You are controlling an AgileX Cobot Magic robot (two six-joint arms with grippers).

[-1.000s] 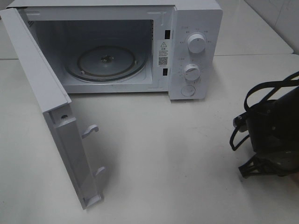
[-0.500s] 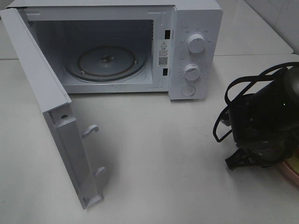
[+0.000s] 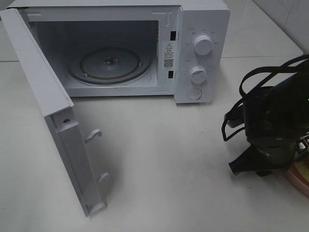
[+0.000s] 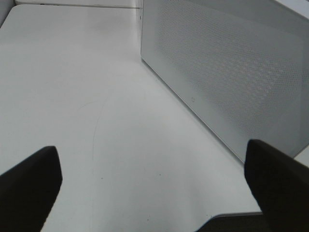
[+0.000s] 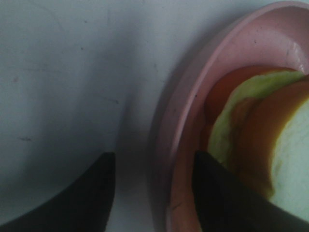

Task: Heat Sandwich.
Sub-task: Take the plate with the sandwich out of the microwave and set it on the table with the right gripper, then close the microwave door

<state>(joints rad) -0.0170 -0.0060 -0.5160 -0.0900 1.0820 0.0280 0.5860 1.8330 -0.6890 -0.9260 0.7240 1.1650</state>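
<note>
Sandwich (image 5: 270,150) on pink plate (image 5: 193,96), right fingers (image 5: 212,193) part-open — straddling plate rim, left fingers (image 4: 275,179) wide apart — empty

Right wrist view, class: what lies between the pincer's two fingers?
The near rim of the pink plate and bare white table lie between the right pincer's fingers. The sandwich sits further in on the plate.

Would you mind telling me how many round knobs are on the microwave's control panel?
2. The upper knob sits near the panel's top; the lower knob is just below it. Under them is a flatter round button, not counted. None seem hidden.
</note>
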